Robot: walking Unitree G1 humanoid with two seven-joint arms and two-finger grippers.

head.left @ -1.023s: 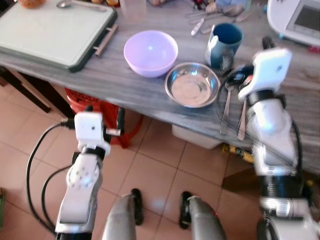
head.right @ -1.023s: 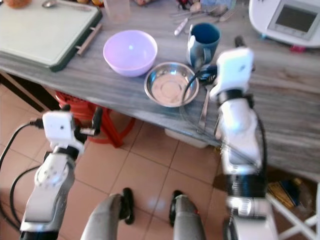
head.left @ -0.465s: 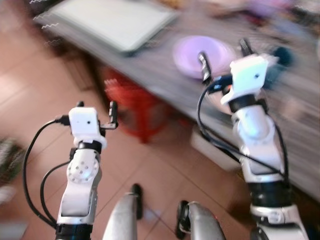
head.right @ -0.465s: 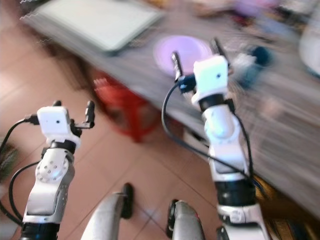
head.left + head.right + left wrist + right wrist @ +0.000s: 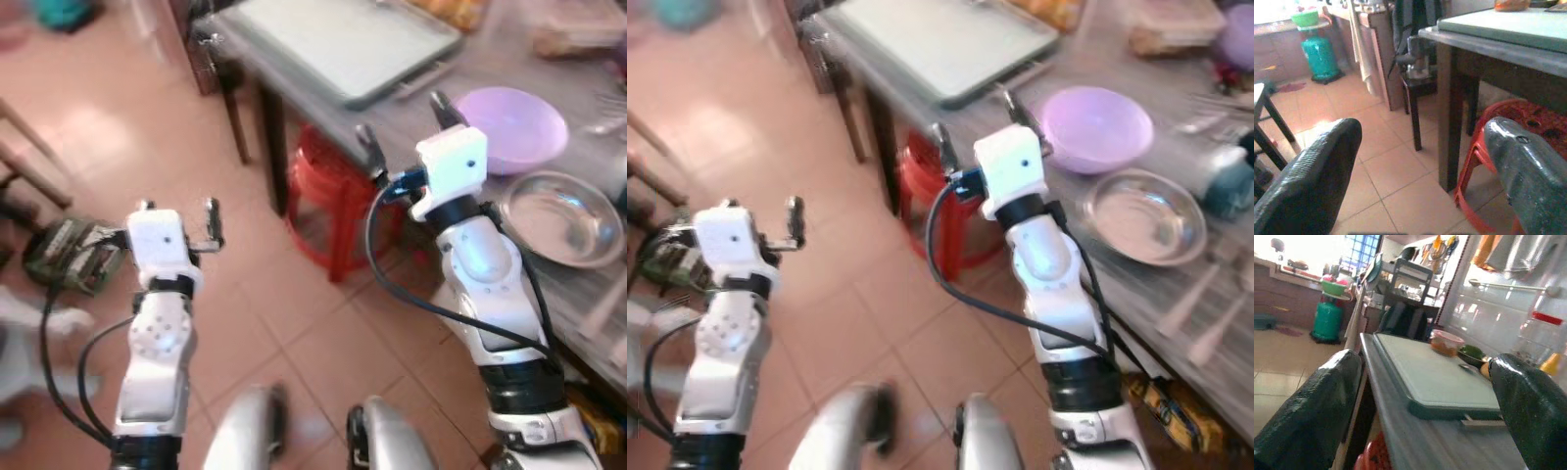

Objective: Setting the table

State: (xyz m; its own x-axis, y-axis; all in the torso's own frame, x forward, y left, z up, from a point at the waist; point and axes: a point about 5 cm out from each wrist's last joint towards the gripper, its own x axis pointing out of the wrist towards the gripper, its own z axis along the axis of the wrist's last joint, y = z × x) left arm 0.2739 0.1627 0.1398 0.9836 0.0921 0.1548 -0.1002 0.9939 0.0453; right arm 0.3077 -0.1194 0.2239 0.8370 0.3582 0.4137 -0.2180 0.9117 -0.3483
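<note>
Both grippers wide open & empty; right gripper (image 5: 404,132) hangs at table (image 5: 411,108) edge w/ purple bowl (image 5: 514,127) and steel bowl (image 5: 560,215) just right of it, left gripper (image 5: 178,206) well away over floor.

Grey wood-grain bench (image 5: 323,103) on dark legs, running along the robot's right. On it: a large pale green cutting board (image 5: 338,39) toward its far corner; a lilac bowl (image 5: 514,127) nearer; a steel bowl (image 5: 563,217) just beside the lilac one; blurred cutlery (image 5: 1200,308) near the front edge. Terracotta tiled floor (image 5: 147,108) below, with a red plastic stool (image 5: 328,201) standing partly under the bench edge.
</note>
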